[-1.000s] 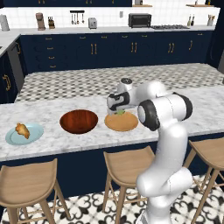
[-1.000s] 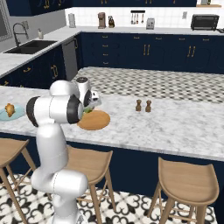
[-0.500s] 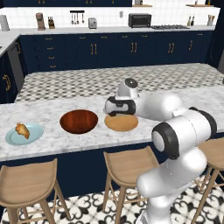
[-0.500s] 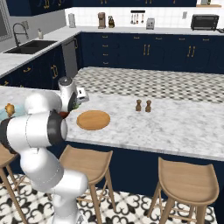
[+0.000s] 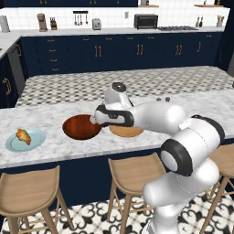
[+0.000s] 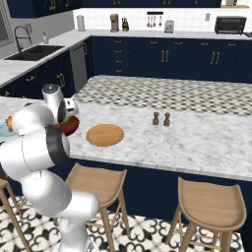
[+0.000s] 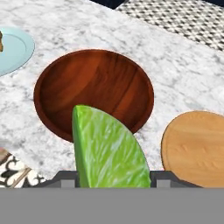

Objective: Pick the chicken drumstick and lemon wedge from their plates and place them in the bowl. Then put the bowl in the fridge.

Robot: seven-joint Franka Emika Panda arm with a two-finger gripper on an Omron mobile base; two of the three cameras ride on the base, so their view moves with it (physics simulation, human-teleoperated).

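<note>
Gripping the lemon wedge (image 7: 109,151) between its fingers, the hand (image 5: 97,118) is hovering by the bowl's (image 7: 94,89) rim, above the table (image 5: 137,98).

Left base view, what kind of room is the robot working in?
A home kitchen, rendered: a marble-topped island with wooden stools, navy cabinets along the back wall, and a black toaster oven on the counter.

Two small shakers (image 6: 161,118) stand together on the marble island counter (image 6: 197,142); wooden stools (image 6: 209,204) line its front.
</note>
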